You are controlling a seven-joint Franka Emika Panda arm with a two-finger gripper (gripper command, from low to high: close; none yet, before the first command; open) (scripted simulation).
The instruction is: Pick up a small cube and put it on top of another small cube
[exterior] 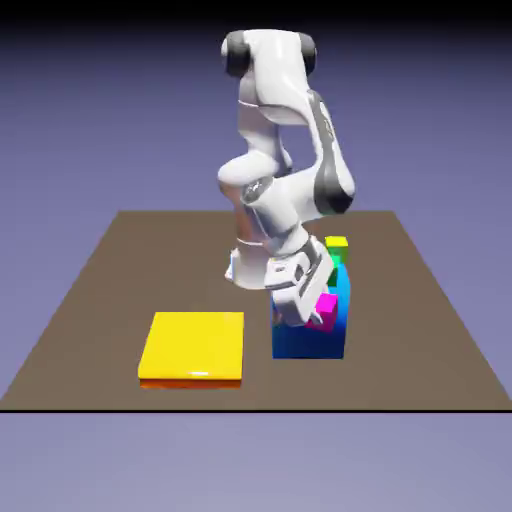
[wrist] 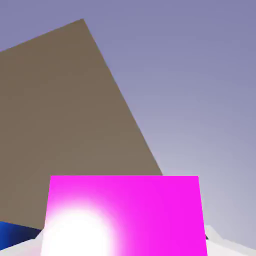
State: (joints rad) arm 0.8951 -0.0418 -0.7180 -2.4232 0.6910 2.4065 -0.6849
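The small magenta cube sits between the tips of my gripper, against the upper front of the big blue block. In the hand view the magenta cube fills the bottom of the picture and hides the finger tips. The gripper is shut on it, tilted toward the exterior view's right. On top of the blue block show a small green cube and a yellow one, partly hidden by the hand.
A flat yellow slab lies on the brown table to the exterior view's left of the blue block. The hand view shows the table top, one of its edges, and a sliver of the blue block.
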